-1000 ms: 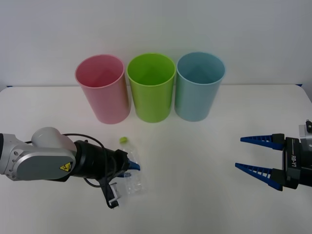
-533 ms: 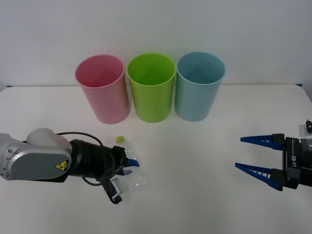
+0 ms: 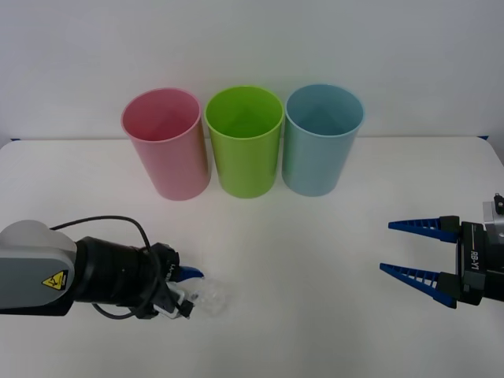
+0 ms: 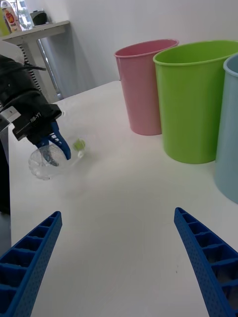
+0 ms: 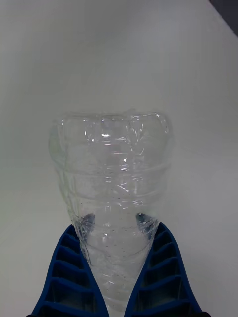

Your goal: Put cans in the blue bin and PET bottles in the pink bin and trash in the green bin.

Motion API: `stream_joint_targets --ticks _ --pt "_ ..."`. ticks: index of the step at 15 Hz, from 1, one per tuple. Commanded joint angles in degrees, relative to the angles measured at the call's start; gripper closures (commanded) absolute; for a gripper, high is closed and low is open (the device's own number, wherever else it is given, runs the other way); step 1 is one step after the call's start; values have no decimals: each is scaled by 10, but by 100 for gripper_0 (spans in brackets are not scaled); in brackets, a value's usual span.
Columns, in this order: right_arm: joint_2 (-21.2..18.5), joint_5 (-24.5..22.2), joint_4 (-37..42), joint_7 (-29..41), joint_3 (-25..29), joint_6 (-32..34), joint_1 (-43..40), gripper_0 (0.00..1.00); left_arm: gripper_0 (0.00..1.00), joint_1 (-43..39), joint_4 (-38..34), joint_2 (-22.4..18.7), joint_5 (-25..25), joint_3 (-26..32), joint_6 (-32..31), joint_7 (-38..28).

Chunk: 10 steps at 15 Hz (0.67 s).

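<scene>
My left gripper [image 3: 186, 285] is low over the table's front left, shut on the clear ribbed PET bottle [image 3: 209, 299]. In the left wrist view the blue fingers [image 5: 65, 267] pinch the bottle [image 5: 111, 163] at its narrow end, with its base pointing away. The right wrist view shows the bottle [image 4: 45, 162] with its lime-green cap [image 4: 78, 144] beside the left gripper [image 4: 55, 146]. The pink bin [image 3: 165, 146], green bin [image 3: 246, 142] and blue bin [image 3: 321, 142] stand upright in a row at the back. My right gripper [image 3: 409, 252] hovers open at the right.
Between the bottle and the bins the white table [image 3: 315, 236] is bare. The bins stand close together near the back wall, pink bin [image 4: 146, 89] on the left, green bin [image 4: 196, 104] in the middle, blue bin [image 4: 229, 129] on the right.
The left arm has pulled back to the left and toward the table's front edge with the bottle in its grip. The cap has dropped out of the front view. The right arm is still.
</scene>
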State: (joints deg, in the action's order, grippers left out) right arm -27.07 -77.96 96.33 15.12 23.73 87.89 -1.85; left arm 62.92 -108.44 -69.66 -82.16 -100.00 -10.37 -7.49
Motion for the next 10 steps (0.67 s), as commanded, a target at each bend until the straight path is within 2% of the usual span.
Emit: stream_joint_targets --ticks 1,6,8,10 --pt "0 0 0 0 0 0 0 22 100 -1 -56 -33 54 2 13 -99" --pt "0 0 0 0 0 0 0 22 100 -3 -99 -67 149 26 87 -198" --pt "0 0 0 0 0 0 0 22 100 -38 -94 -79 176 74 97 -206" --pt "0 0 0 0 0 0 0 22 100 -110 -95 -89 173 160 97 -261"
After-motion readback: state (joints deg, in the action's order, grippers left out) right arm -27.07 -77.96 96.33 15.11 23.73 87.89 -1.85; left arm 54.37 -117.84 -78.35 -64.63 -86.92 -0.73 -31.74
